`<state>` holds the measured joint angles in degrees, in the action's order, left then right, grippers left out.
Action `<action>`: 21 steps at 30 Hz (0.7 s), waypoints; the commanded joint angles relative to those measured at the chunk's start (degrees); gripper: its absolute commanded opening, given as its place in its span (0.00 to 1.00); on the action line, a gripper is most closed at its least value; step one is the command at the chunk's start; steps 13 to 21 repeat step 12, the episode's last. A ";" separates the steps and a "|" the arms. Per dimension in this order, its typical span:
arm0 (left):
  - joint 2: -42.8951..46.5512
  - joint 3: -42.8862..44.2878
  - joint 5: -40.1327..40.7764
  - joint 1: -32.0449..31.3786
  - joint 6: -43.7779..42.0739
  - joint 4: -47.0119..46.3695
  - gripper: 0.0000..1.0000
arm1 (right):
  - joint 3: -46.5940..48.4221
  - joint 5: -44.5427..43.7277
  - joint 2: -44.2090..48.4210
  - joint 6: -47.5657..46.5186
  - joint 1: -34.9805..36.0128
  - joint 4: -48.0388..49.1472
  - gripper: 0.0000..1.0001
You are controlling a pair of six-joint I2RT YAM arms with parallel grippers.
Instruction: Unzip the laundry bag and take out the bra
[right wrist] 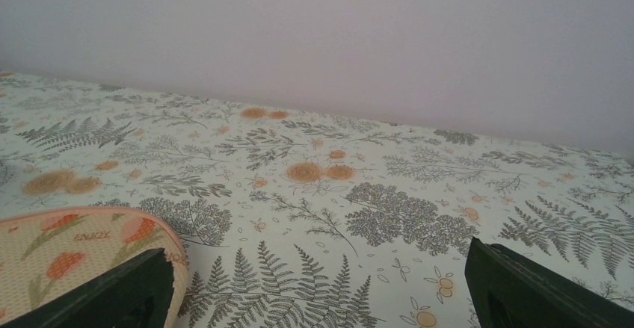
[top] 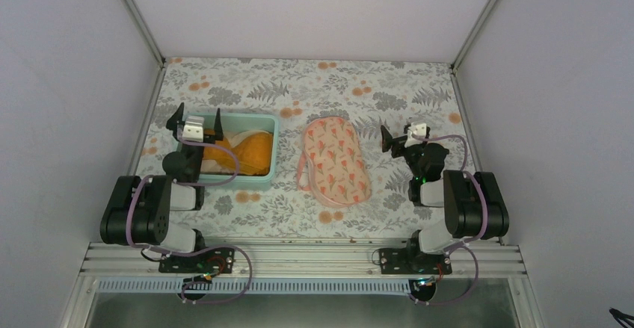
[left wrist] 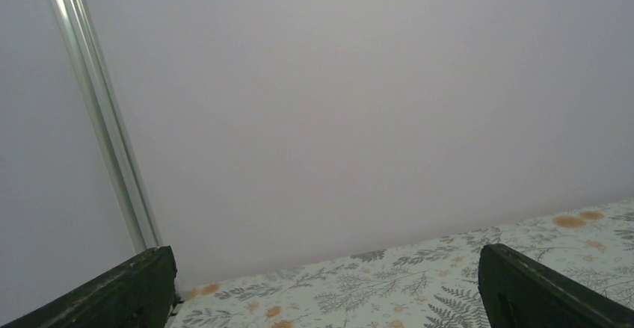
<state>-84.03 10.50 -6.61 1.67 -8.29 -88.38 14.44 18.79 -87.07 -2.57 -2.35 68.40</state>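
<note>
The laundry bag (top: 336, 160), a pale pink mesh pouch with orange floral print, lies flat in the middle of the table; its zip trim looks closed. Its corner shows in the right wrist view (right wrist: 67, 246) beside my left finger. A mustard-orange bra (top: 253, 151) lies in the teal tub (top: 274, 152), partly hidden by my left arm. My left gripper (top: 196, 120) is open and empty above the tub's far left side, facing the back wall (left wrist: 321, 291). My right gripper (top: 407, 135) is open and empty just right of the bag (right wrist: 318, 291).
Pale fabric (top: 241, 135) lies in the tub with the orange piece. Grey walls and metal posts (left wrist: 105, 119) close in the floral-patterned table (top: 247, 89) on three sides. The arm bases sit on the rail (top: 299, 257) at the near edge.
</note>
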 commanded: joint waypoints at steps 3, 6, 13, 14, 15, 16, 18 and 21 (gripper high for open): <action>-5.40 -2.61 0.29 -0.18 1.58 4.65 1.00 | 0.77 0.38 -0.12 -0.72 -0.51 1.33 1.00; -5.42 -1.63 0.47 -0.18 1.62 6.46 1.00 | 0.88 0.44 -0.16 -0.68 -0.53 1.22 1.00; -5.37 -0.90 0.82 -0.18 1.91 7.70 1.00 | 1.19 -0.55 -0.35 0.09 -0.72 0.95 1.00; -5.37 -0.90 0.82 -0.18 1.91 7.70 1.00 | 1.19 -0.55 -0.35 0.09 -0.72 0.95 1.00; -5.37 -0.90 0.82 -0.18 1.91 7.70 1.00 | 1.19 -0.55 -0.35 0.09 -0.72 0.95 1.00; -5.37 -0.90 0.82 -0.18 1.91 7.70 1.00 | 1.19 -0.55 -0.35 0.09 -0.72 0.95 1.00; -5.37 -0.90 0.82 -0.18 1.91 7.70 1.00 | 1.19 -0.55 -0.35 0.09 -0.72 0.95 1.00; -5.37 -0.90 0.82 -0.18 1.91 7.70 1.00 | 1.19 -0.55 -0.35 0.09 -0.72 0.95 1.00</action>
